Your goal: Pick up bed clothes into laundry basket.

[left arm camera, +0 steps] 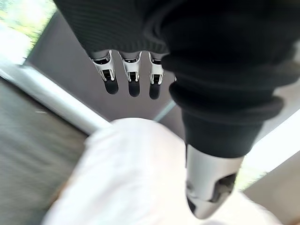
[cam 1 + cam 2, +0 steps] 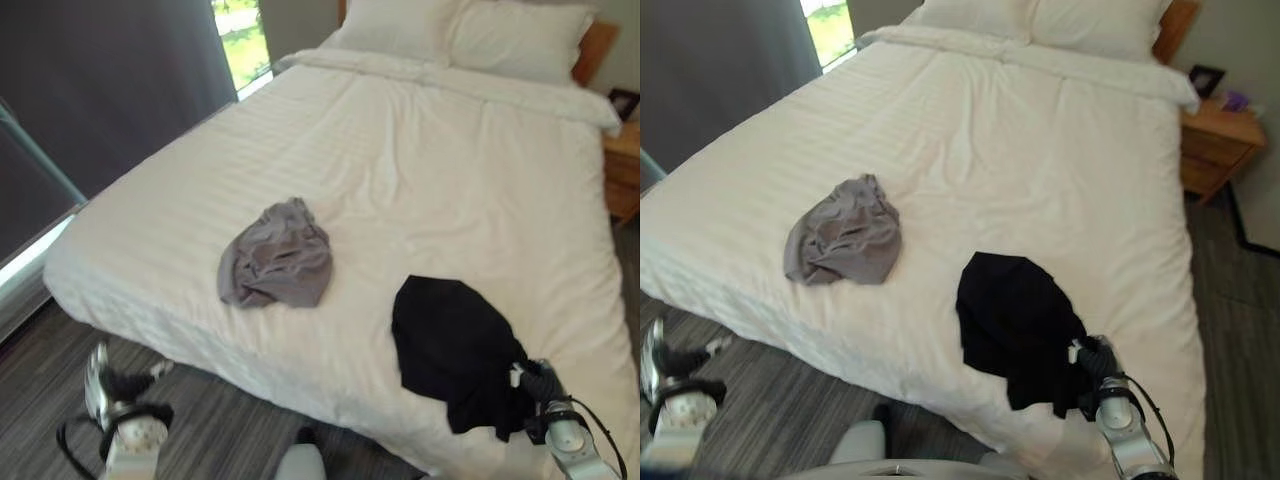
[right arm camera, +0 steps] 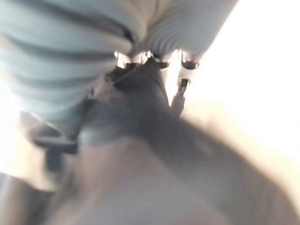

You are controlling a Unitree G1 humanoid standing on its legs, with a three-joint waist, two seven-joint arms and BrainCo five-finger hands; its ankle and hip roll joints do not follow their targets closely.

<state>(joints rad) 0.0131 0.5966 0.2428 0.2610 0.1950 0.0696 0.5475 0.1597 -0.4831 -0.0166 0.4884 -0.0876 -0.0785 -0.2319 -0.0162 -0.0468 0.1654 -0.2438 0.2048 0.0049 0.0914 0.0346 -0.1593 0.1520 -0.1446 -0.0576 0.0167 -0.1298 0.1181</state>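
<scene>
Black garment (image 2: 455, 350) right at the right hand (image 2: 535, 385), near corner bunched among its fingers at the bed's (image 2: 420, 180) foot edge, grip itself too murky to call. Grey garment (image 2: 277, 256) farther up-bed, nearer the left hand (image 2: 100, 385), held out off the mattress, fingers straight, holding nothing. Open sheet all round both.

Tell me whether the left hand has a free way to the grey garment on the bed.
Probably yes: the left hand is open in front of the bed's edge, and bare sheet lies around the grey garment.
</scene>
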